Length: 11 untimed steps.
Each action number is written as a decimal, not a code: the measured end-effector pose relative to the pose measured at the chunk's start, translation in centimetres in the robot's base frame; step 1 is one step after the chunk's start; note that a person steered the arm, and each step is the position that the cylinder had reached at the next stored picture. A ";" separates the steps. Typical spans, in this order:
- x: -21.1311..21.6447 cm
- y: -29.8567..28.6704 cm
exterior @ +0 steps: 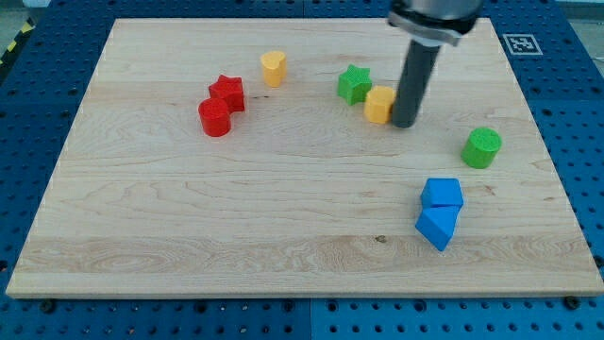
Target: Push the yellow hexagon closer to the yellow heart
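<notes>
The yellow hexagon (pixel 379 105) lies right of the board's centre near the view's top, touching the green star (pixel 354 84) on its upper left. The yellow heart (pixel 274 68) sits further to the view's left, near the top edge. My tip (pixel 404 123) stands right against the hexagon's right side. The dark rod rises from it to the view's top.
A red star (pixel 227 93) and a red cylinder (pixel 215 118) touch each other at the left. A green cylinder (pixel 482 147) stands at the right. Two blue blocks (pixel 440 213) lie together at the lower right. The wooden board (pixel 283 246) lies on a blue pegboard.
</notes>
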<state>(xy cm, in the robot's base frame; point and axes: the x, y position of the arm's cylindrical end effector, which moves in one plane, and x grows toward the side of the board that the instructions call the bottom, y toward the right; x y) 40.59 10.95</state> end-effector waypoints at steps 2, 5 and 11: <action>-1.8 -7.9; 0.2 -3.1; -5.9 -6.6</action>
<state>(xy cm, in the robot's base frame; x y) 34.71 4.30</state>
